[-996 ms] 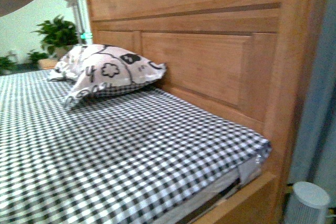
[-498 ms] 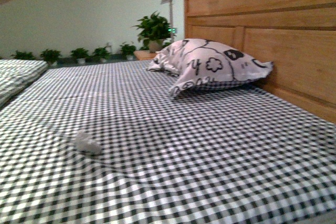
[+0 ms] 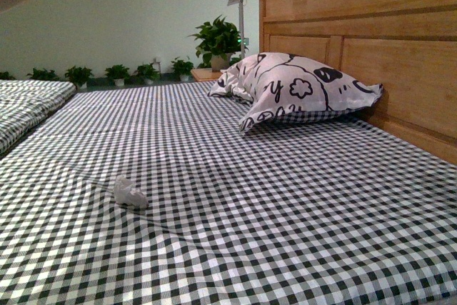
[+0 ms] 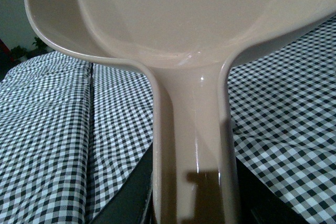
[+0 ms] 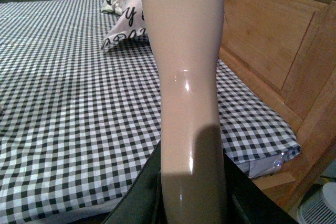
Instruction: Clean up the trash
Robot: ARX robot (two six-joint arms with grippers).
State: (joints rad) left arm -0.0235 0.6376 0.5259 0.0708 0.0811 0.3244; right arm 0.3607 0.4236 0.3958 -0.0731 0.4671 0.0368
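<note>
- crumpled whitish paper wad is lying well apart from patterned fabric pillow;
- left gripper is clamping pale pink dustpan;
- right gripper is clamping glossy pink handle.

Pillow on checked sheet (wooden headboard behind)

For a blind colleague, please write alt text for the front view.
A small crumpled white trash wad lies on a black-and-white checked bedsheet, lower left. A patterned pillow rests by the wooden headboard; potted plants line the far wall.
</note>
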